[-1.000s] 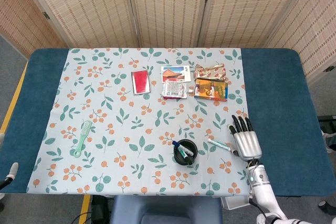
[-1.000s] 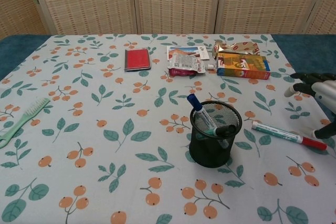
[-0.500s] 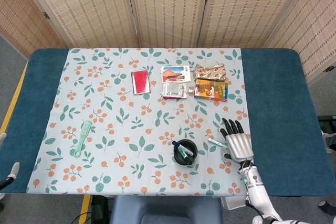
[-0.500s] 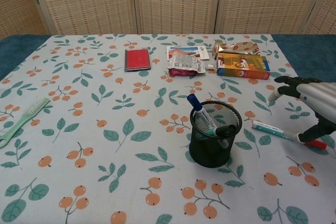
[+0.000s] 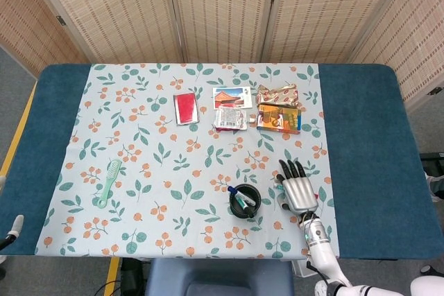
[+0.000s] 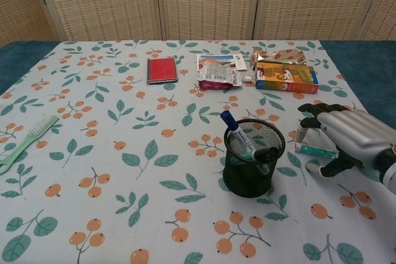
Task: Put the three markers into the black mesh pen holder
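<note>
The black mesh pen holder (image 5: 244, 200) (image 6: 250, 166) stands near the table's front edge. Two markers lean inside it, one with a blue cap (image 6: 229, 119) and one with a black cap (image 6: 266, 152). A third marker (image 6: 314, 149), white with green print, lies flat on the cloth just right of the holder. My right hand (image 5: 297, 189) (image 6: 344, 136) arches over this marker with fingers spread, hiding its red end. The thumb reaches down on the marker's near side. Nothing is gripped. My left hand just shows at the left edge of the head view.
At the back lie a red booklet (image 5: 186, 107), a postcard (image 5: 232, 96) and several snack packets (image 5: 279, 117). A green comb (image 5: 109, 181) rests at the left on the floral cloth (image 5: 139, 150). Blue table edges flank the cloth.
My right hand has moved left toward the holder and now covers most of the lying marker, which has not shifted.
</note>
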